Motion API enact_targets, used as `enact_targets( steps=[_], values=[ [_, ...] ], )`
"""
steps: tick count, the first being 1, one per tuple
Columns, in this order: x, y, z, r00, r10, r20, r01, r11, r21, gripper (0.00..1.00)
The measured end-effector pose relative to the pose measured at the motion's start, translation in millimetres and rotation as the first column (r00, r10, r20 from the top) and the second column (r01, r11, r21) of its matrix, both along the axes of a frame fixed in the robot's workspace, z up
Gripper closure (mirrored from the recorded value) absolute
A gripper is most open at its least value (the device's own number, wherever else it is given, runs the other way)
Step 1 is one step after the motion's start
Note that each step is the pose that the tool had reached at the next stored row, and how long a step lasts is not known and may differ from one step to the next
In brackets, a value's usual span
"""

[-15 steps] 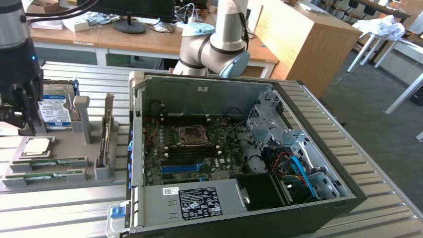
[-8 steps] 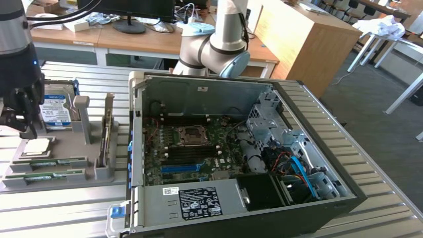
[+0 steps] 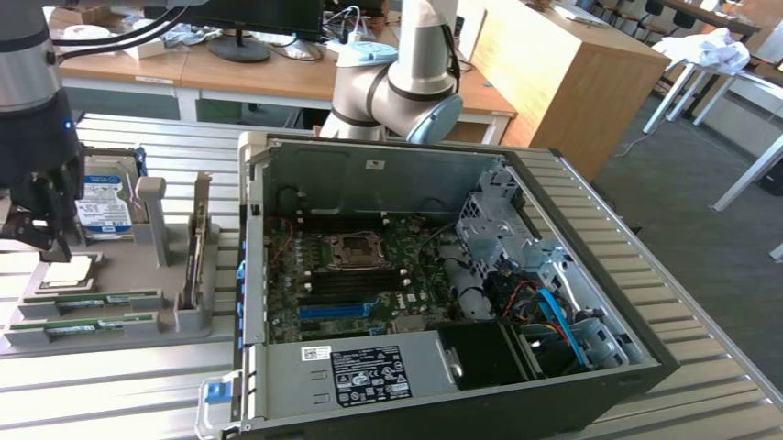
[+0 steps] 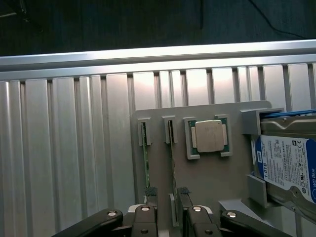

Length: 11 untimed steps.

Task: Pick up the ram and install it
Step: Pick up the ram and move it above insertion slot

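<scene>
While the hand (image 4: 167, 191) hangs open and empty astride the ram (image 4: 172, 163) in its tray (image 4: 207, 180), I'd want it centred so it grips both faces evenly.

The holder tray (image 3: 123, 270) lies on the slatted table (image 3: 110, 403), at the exterior view's left of the open computer case (image 3: 367, 170). In the tray's slots, the ram (image 3: 88, 300) sits beside the processor chip (image 3: 70, 269), and a second stick (image 3: 80, 324) sits nearer the tray's edge. The hard drive (image 3: 104, 202) stands at the tray's opposite end. The gripper (image 3: 43, 240) hangs over the tray.
</scene>
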State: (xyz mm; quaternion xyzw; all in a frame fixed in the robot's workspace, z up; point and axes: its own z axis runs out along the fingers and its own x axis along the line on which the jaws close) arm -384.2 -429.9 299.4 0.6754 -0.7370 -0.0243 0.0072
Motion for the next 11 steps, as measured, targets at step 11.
enact_targets(
  steps=[11],
  values=[
    [0.0, 0.0, -6.9, 1.0, 0.0, 0.0001, 0.0, 1.0, 0.0, 0.7]
  ],
)
